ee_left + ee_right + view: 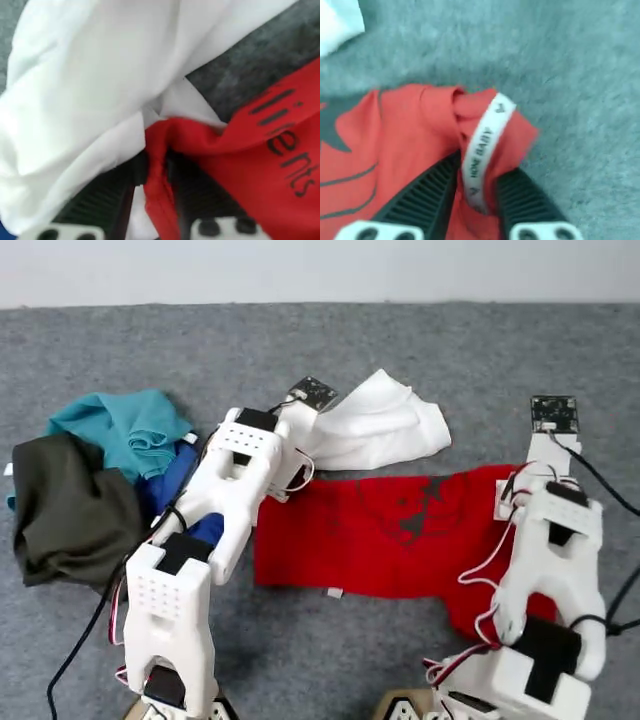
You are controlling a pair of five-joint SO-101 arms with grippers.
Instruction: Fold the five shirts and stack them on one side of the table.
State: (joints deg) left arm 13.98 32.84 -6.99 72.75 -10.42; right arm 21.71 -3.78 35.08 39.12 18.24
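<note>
A red shirt (pixel 390 530) with a dark print lies stretched across the middle of the grey table. My left gripper (pixel 154 175) is shut on its far left corner, a pinched red fold (pixel 157 200) between the black fingers, right under a white shirt (pixel 380 425). My right gripper (pixel 476 185) is shut on the red shirt's far right corner, clamping a bunched hem with a white label (pixel 482 150). In the high view the left arm (pixel 235 480) reaches to the shirt's upper left and the right arm (pixel 550 540) to its upper right.
At the table's left lies a heap: a dark olive shirt (pixel 65 510), a teal shirt (pixel 125 430) and a blue shirt (pixel 175 480) partly under the left arm. The white shirt lies crumpled beyond the red one. Bare grey carpet (pixel 500 360) spreads at the back.
</note>
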